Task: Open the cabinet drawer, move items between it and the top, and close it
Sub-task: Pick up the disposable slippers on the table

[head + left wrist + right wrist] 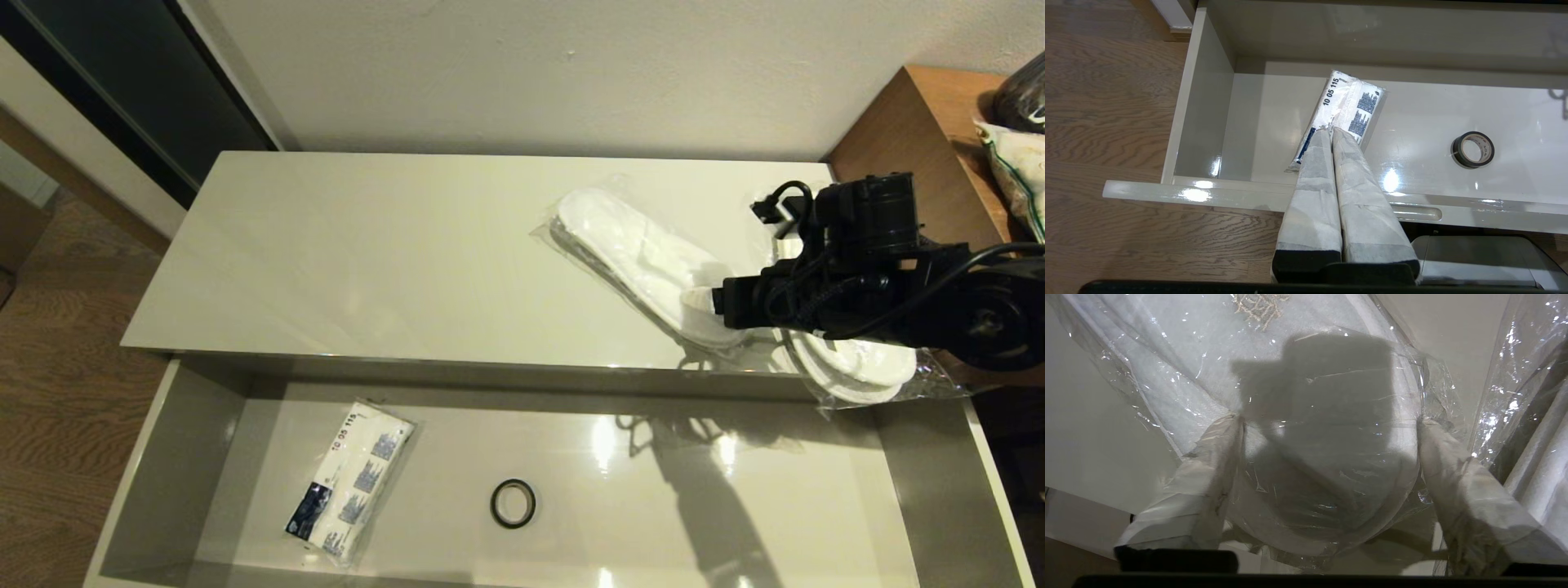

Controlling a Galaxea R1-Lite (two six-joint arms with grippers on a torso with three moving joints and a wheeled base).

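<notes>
Head view first: the cabinet drawer (180, 457) stands pulled out below the top (367, 261), and inside it a flat white packet (351, 482) with blue-black print lies toward the left, with a small black ring (513, 503) near the middle of the drawer floor. On the top, toward its right end, two bagged pairs of white slippers rest side by side: the nearer-centre pair (629, 253) lies slantwise, and the other pair (857, 367) sits at the front right corner, its bag hanging a little over the edge. The right gripper (704, 314) is down at the heel end of the slanted pair. From its wrist camera, its fingers (1208, 473) are spread wide, one on each side of the rounded end of that slipper bag (1323, 457), touching the plastic but not squeezing it. The left gripper (1332, 130) hangs in front of the drawer with its two padded fingers pressed together, holding nothing, its tips seen over the packet (1345, 110).
</notes>
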